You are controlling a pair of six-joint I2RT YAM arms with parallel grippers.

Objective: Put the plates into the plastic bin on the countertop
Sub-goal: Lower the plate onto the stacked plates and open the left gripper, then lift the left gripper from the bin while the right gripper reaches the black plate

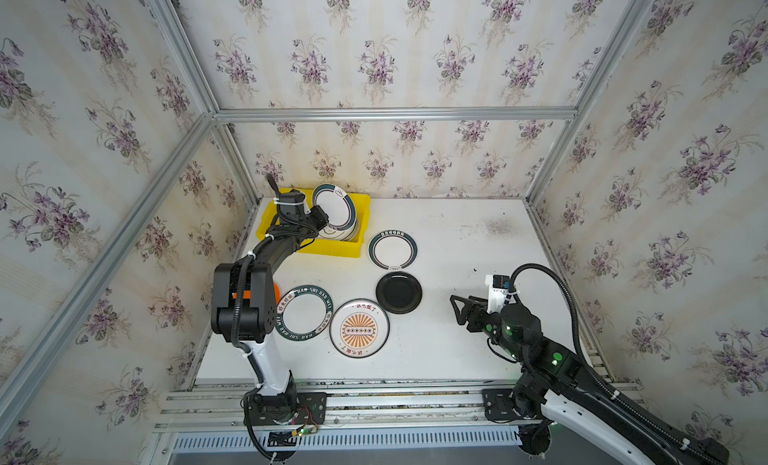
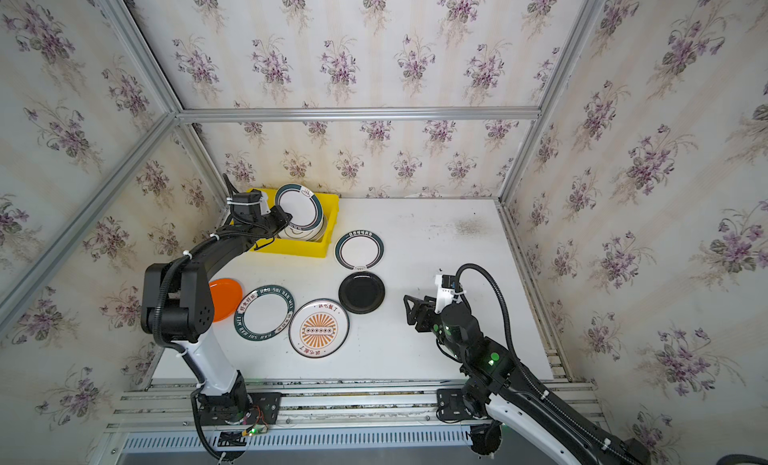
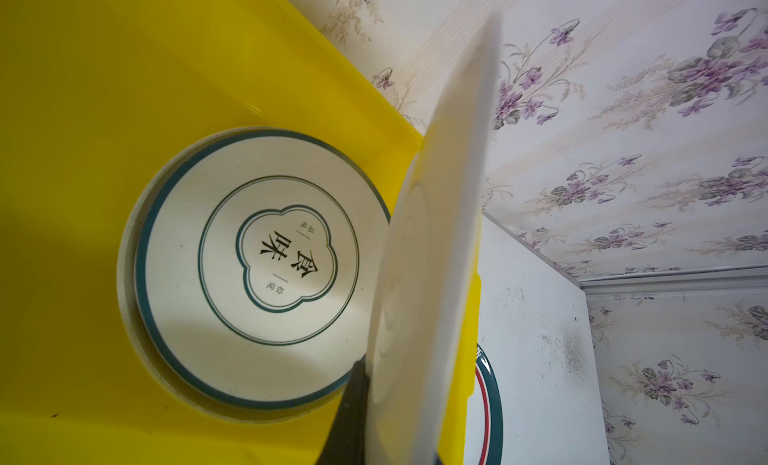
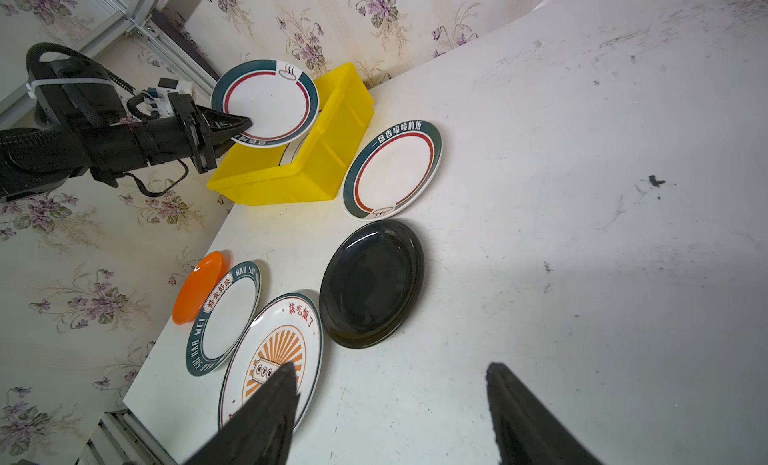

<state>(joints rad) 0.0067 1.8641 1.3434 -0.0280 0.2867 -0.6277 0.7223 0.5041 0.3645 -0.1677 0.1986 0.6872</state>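
Left fingers gripped green-rimmed plate, tilted above yellow bin at table's 11 o'clock. Right fingers stood wide apart, empty, near 4 o'clock.

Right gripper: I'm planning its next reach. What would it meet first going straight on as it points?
Probably the black plate, lying just ahead of the open right gripper. It is raised and points well forward, but its exact height is unclear, so it might touch bare countertop near the plate instead.
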